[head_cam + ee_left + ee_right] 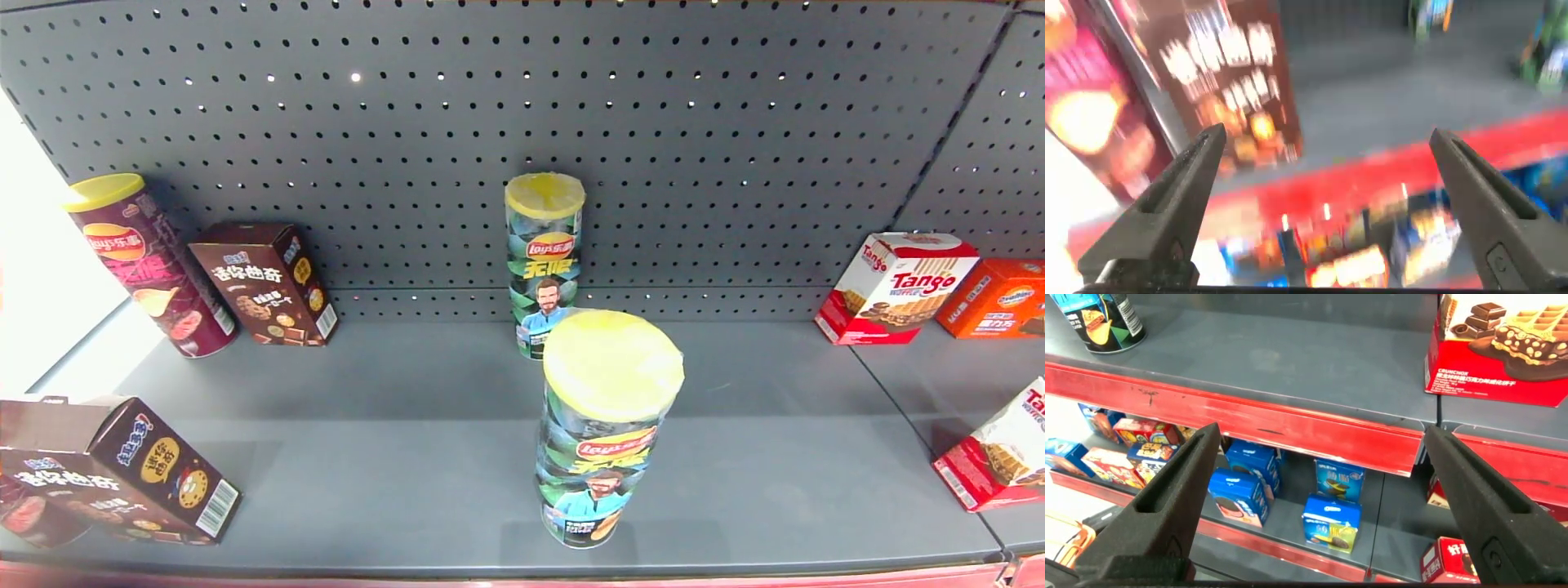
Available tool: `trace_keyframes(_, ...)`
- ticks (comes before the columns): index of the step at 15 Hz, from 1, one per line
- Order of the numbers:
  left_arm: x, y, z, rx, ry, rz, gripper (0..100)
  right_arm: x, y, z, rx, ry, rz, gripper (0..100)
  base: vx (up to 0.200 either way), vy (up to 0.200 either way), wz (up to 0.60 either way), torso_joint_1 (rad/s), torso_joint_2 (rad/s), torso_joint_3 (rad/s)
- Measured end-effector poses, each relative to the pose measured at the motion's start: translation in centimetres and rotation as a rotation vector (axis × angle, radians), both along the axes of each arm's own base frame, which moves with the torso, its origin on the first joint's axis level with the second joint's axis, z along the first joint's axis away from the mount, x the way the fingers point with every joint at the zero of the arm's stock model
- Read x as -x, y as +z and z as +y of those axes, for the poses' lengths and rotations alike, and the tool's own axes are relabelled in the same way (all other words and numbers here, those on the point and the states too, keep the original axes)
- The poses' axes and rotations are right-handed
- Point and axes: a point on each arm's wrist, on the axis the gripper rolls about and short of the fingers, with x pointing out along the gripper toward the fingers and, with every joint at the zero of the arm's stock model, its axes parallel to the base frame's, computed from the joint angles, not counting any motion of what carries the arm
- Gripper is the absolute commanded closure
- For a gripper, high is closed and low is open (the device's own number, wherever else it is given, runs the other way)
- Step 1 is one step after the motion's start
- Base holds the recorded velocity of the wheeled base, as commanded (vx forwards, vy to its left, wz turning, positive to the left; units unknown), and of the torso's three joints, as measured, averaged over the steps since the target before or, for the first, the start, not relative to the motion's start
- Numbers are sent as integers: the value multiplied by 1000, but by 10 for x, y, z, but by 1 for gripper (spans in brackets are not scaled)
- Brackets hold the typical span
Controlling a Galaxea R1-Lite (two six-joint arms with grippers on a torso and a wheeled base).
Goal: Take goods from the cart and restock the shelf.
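While the left claw [1327,135] and right claw [1323,431] hang spread and empty before the shelf [408,457], two yellow-lidded green chip cans with portrait labels stand upright mid-shelf: the near can [608,433] and the far can [544,261] by the pegboard [694,163].

On the shelf [392,457], a front chip can [608,433] is standing before a rear chip can [544,261]; cookie boxes [265,282] are sitting left, wafer boxes [894,286] right.

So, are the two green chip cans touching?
Apart. In the head view the front can stands near the shelf edge, the rear can by the back panel, bare shelf between their bases.
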Motion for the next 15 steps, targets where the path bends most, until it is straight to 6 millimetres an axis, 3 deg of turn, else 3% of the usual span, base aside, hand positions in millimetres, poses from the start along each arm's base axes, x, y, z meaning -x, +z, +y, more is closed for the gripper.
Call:
trace_keyframes(6, 0, -3, 0, -10, 16, 19, 0, 0, 0, 0, 0, 0, 0, 0, 0, 0, 0, 0, 0, 0)
trace_keyframes(11, 0, -9, 5, 82, 235, 98, 0, 0, 0, 0, 0, 0, 0, 0, 0, 0, 0, 0, 0, 0)
trace_keyframes(15, -1, -9, 4, 88, 161, 95, 0, 0, 0, 0, 3, 8, 0, 0, 0, 0, 0, 0, 0, 0)
